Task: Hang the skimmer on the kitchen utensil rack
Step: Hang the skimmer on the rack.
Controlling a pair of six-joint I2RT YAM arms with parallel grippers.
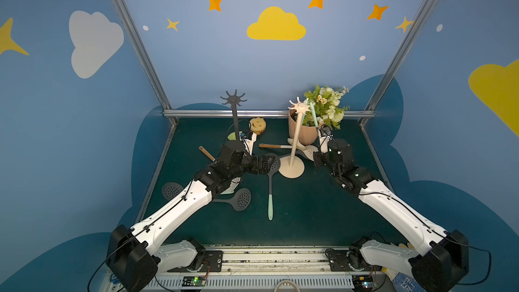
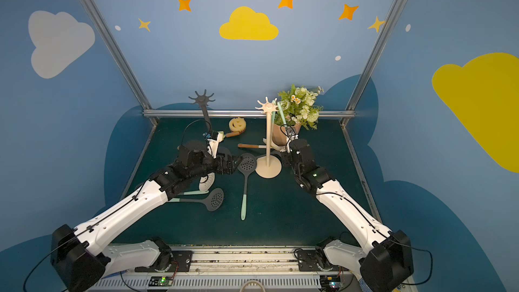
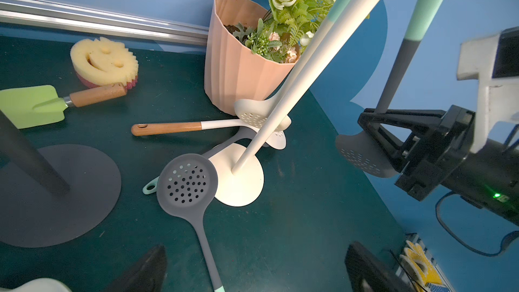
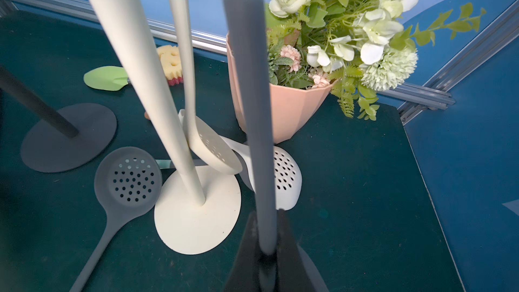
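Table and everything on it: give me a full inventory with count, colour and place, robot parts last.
Racks: 2; dark grey rack back left, cream rack centre.
Grey skimmers: at least 4; one lying mid-table, two near the left arm, one held upright.
Cream skimmer: 1; hanging on the cream rack.
White skimmers: 2; one wooden-handled, behind the cream rack's base, one under the left arm.
Trowel: 1; green, wooden handle, back left.
Sponge: 1; yellow smiley, back.
Flower pot: 1; pink, back right.
Table: 1; dark green.
Left gripper: 1; black, open by the mid-table skimmer's head.
Right gripper: 1; black, shut on the upright grey skimmer's handle.
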